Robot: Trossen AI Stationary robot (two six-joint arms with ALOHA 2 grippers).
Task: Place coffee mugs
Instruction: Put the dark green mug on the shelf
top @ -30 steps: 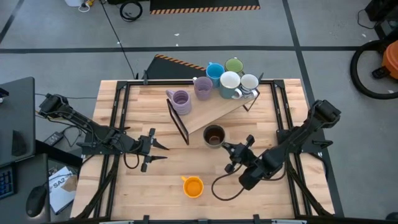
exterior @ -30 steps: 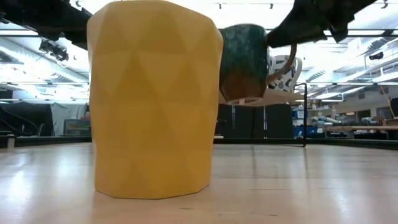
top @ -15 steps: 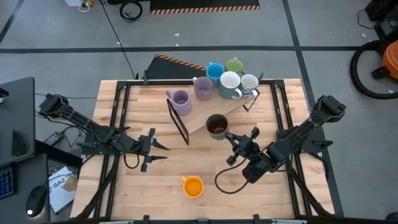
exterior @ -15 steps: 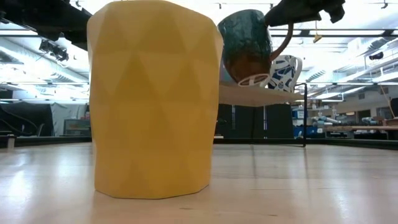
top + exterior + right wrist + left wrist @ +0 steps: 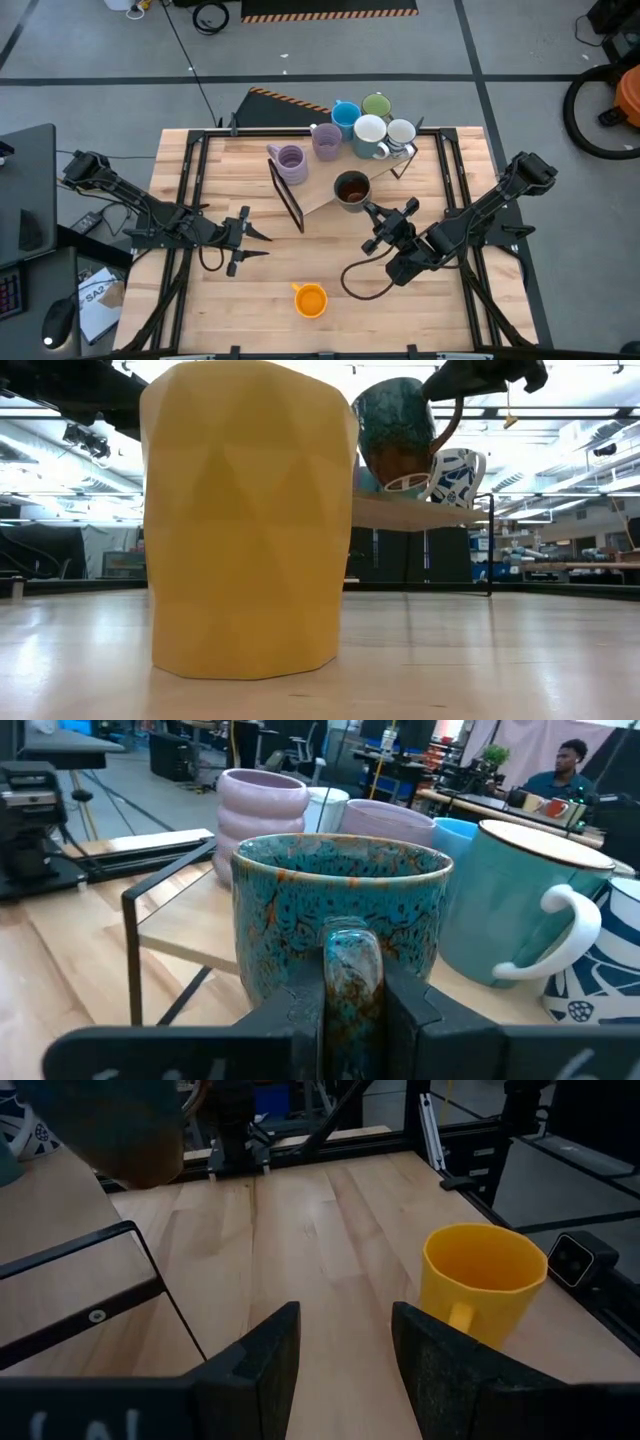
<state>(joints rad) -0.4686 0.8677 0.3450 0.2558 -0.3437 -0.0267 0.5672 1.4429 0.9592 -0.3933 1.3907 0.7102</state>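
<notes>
A dark teal speckled mug with a brown inside (image 5: pixel 351 189) hangs over the near edge of the raised wooden board (image 5: pixel 330 185), with my right gripper (image 5: pixel 373 211) shut on it. On the board stand two lavender mugs (image 5: pixel 290 162) (image 5: pixel 326 140), a blue mug (image 5: pixel 346 117), a green mug (image 5: pixel 377 105), a white-rimmed mug (image 5: pixel 368 135) and a patterned white mug (image 5: pixel 401 133). An orange mug (image 5: pixel 310 299) stands on its base near the table's front edge. My left gripper (image 5: pixel 255 243) waits open at the left, pointing right, across the bare wood between the orange mug (image 5: pixel 485 1280) and the board. My right gripper pinches the dark mug's handle (image 5: pixel 345 960) between its two fingers (image 5: pixel 300 1010), one on each side of the loop. The fingers come nearly level from the table's near right side. The mug (image 5: pixel 395 435) is lifted clear and tilted, its mouth up.
The board rests slanted on a black wire frame (image 5: pixel 285 195). Black rails (image 5: pixel 190 180) run along the table's left and right sides. Bare wood lies between the orange mug and the board. A person (image 5: pixel 565 765) sits in the room beyond the table.
My right gripper has risen and gone toward the far edge, staying shut on the dark mug's handle. The mug has gone from the air over the open table up to the board's near edge and now hangs more tipped than before.
</notes>
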